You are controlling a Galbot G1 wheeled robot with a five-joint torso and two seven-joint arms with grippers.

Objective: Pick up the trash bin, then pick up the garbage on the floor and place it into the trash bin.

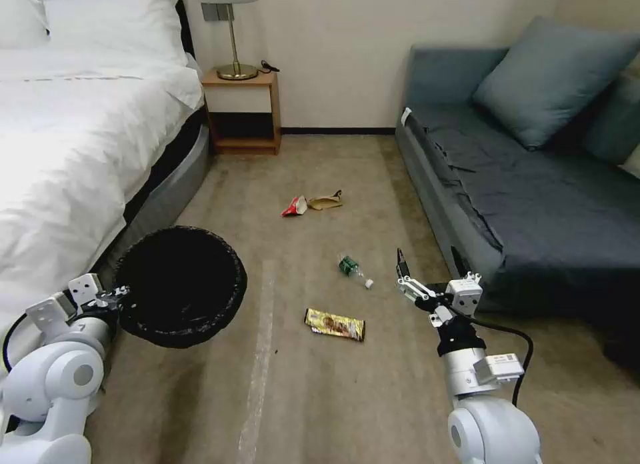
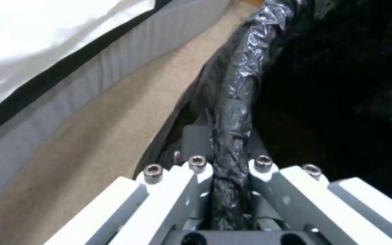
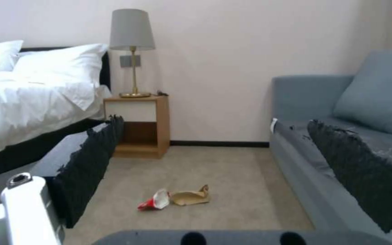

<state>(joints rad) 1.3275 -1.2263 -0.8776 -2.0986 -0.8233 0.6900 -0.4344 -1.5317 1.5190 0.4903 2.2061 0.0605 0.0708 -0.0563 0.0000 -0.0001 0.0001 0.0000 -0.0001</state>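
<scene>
Closest to the robot, the left gripper (image 1: 120, 294) is clamped on the rim of the round trash bin lined with a crinkled black plastic bag (image 1: 180, 284), which hangs off the floor beside the white-sheeted bed (image 1: 73, 151). In the left wrist view the fingers (image 2: 196, 177) pinch the bag-wrapped rim (image 2: 232, 136) from both sides. I would judge the bin light and stiff enough to carry by its lip, though the slick bag could slide in that pinch.

On the right, the right gripper (image 1: 427, 264) hangs over the carpet with its black pads spread wide and nothing between them.

To its left and nearer the robot lies the flat yellow-brown snack wrapper (image 1: 335, 324); it has printing on it, but I cannot read it. It looks thin and limp, best taken across its narrow width. Beyond it is the small clear bottle with a green label and white cap (image 1: 353, 269), probably light and apt to roll, so the body is the place to grip.

Farther off, near the wooden nightstand (image 1: 243, 111), the red-white wrapper (image 3: 153, 202) touches the crumpled brown paper (image 3: 189, 197), both soft and crushable.
</scene>
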